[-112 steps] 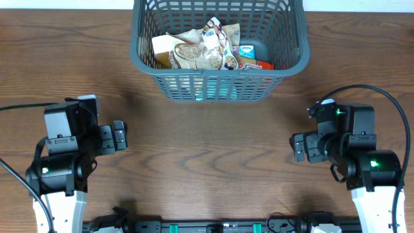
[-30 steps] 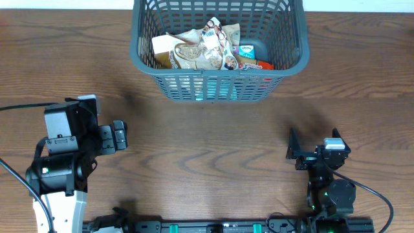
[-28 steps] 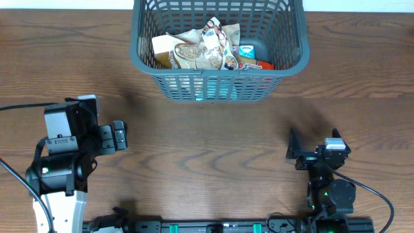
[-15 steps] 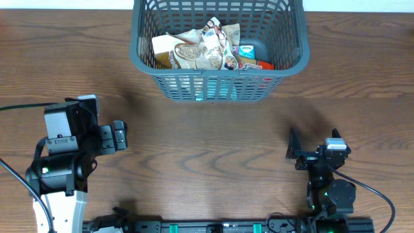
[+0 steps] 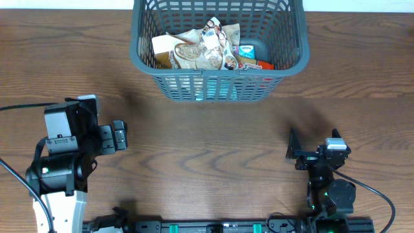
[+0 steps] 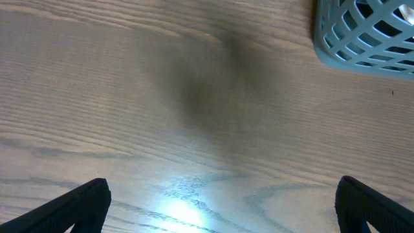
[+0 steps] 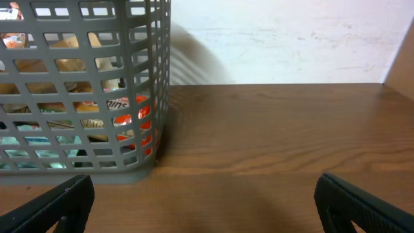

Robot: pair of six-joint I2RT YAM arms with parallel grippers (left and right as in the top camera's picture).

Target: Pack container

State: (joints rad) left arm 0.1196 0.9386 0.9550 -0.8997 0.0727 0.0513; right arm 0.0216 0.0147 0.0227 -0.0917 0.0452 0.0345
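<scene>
From overhead, the container is seen at the far middle of the desk, heaped with snack packets. The left tool and right tool are seen well apart from it. In the left wrist view, the fingers are spread wide and a container corner is shown. In the right wrist view, the fingers are likewise spread, and packets are glimpsed through the lattice.

No word, brand or number can be read anywhere. The packets in the container carry print (white marks on a teal packet, pale letters on a red packet behind the lattice), all too small and blurred to make out.
</scene>
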